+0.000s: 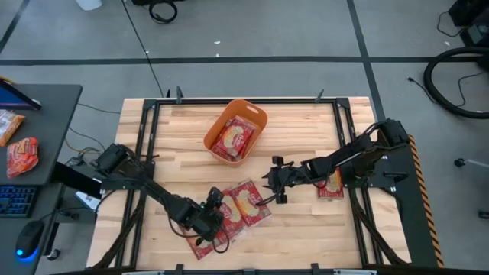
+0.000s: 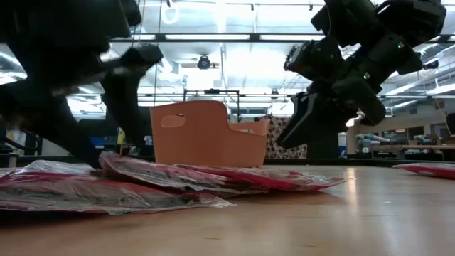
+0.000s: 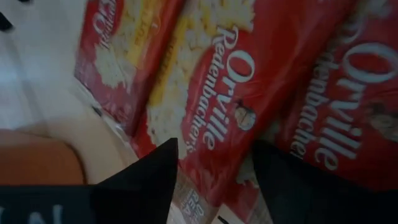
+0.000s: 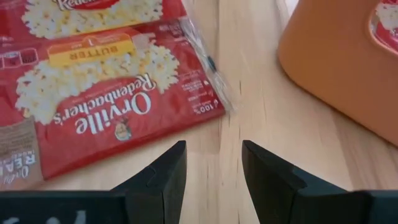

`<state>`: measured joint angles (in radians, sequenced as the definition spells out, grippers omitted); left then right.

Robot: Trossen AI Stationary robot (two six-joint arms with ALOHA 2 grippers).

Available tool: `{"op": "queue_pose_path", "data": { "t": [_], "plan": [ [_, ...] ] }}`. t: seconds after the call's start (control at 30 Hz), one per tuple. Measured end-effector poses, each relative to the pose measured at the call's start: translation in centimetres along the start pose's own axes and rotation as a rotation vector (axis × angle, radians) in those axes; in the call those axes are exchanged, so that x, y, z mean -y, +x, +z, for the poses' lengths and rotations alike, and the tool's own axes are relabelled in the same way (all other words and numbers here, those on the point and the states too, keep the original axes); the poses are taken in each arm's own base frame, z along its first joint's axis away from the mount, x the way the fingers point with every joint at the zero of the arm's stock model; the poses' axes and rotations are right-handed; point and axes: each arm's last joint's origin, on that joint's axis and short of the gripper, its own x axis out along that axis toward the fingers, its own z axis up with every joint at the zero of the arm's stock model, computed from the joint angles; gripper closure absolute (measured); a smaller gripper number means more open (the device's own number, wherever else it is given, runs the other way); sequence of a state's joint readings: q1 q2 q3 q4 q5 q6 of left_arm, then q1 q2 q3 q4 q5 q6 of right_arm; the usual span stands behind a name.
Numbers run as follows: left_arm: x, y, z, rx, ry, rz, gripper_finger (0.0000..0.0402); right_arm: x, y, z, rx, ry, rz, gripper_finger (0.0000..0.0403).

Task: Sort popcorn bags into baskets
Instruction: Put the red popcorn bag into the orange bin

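Several red popcorn bags [image 1: 243,206] lie overlapping on the table's near middle, seen as a low pile [image 2: 142,181] in the low view. More bags [image 1: 233,137] lie inside the orange basket [image 1: 254,113] at the far middle. One bag [image 1: 331,188] lies partly under the right arm. My left gripper [image 1: 212,212] is low over the pile, open, its fingers on either side of one bag's end [image 3: 211,168]. My right gripper [image 4: 213,174] is open over bare wood beside the pile's right edge [image 4: 199,93], clear of the table [image 2: 302,128]. My left gripper comes at the pile from above, slanting, its open fingers [image 3: 146,180] straddling the short end of a bag [image 3: 214,134] that lies flat on other bags. Whether the fingers touch the bag, I cannot tell.
Black frame rails [image 1: 145,130] run along the table's left and right sides. A dark side table [image 1: 46,114] to the left carries two more packets [image 1: 21,155], a keyboard and a mouse. Bare wood shows between the pile and the basket [image 4: 348,68].
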<state>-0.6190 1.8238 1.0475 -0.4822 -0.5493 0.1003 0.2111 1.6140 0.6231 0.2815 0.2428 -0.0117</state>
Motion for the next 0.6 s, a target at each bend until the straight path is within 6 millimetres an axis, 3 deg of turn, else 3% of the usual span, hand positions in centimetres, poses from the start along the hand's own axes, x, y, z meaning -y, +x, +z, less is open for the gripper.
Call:
{"op": "queue_pose_path", "data": {
  "t": [0.17, 0.4, 0.6],
  "plan": [
    [0.4, 1.0, -0.1, -0.034, 0.016, -0.009, 0.0246, -0.3, -0.4, 0.1, -0.002, -0.024, 0.010, 0.0243],
    [0.0, 0.6, -0.1, -0.048, -0.073, -0.021, 0.0382, -0.6, -2.1, 0.5, -0.021, -0.044, -0.033, 0.0243],
    [-3.6, -2.6, 2.1, -0.134, -0.177, -0.161, 0.0388, -0.8, -4.3, 0.9, -0.027, -0.029, -0.066, 0.0243]
  ]
}}
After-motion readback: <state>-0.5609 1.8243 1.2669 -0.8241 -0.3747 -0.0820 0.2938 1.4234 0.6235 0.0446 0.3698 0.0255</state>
